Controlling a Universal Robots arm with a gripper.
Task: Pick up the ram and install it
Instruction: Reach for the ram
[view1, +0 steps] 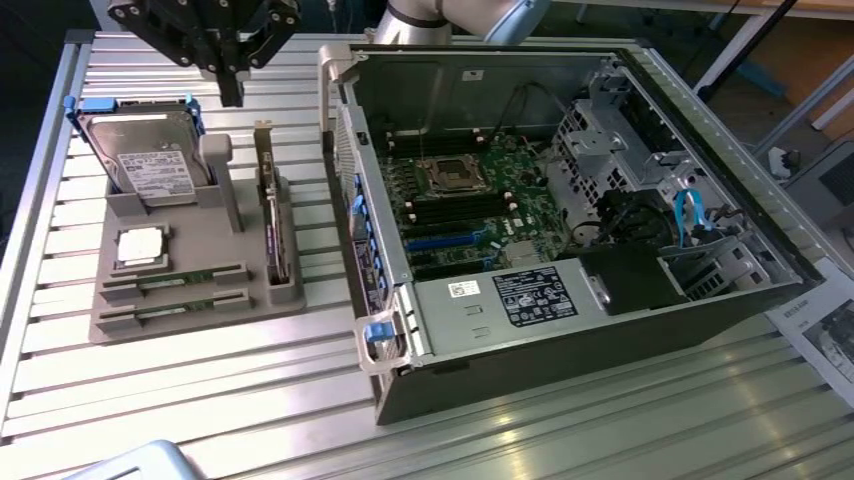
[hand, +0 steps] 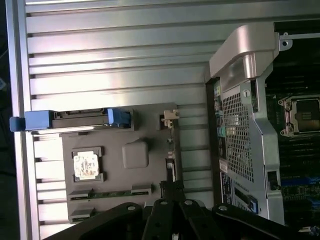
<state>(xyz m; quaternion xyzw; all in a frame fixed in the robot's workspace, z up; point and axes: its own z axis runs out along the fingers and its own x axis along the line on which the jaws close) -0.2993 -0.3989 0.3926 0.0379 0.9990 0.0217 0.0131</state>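
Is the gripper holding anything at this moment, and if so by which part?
Nothing is held. The gripper hangs over the grey holder, where the ram lies in its slot.

Bright light from above, glare streaks on metal table (view1: 200, 400), PC case (view1: 447, 320) interior dim, shadowy.

Exterior view: high, oblique, looking down across slatted table (view1: 534, 440), wide. Wrist view: straight down, closer. Overlap: grey holder (view1: 240, 240) (hand: 150, 130), PC case (view1: 454, 310) (hand: 240, 125) edge.
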